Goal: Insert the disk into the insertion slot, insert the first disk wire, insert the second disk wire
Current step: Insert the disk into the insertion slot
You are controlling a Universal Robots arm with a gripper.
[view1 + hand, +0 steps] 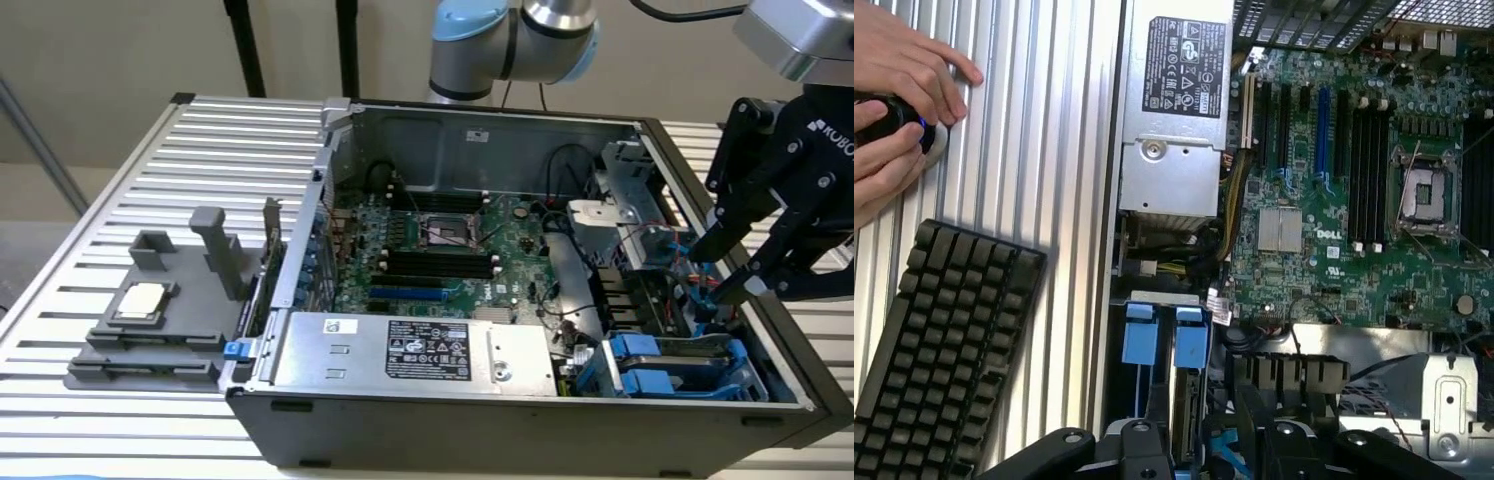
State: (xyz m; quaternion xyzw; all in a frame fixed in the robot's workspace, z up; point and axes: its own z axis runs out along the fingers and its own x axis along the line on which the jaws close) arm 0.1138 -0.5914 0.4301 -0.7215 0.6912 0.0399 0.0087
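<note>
Arm [514,40] bent down, seemingly above insertion slot [707,352].

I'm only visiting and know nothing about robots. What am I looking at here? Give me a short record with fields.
setting: open computer case lying on a slatted metal table
robot: gripper reaching down into the case at the exterior view's right
nearest to it: drive bay with blue plastic rails
also inside: green circuit board, silver power box
person: a hand on the table, near a black keyboard
</note>
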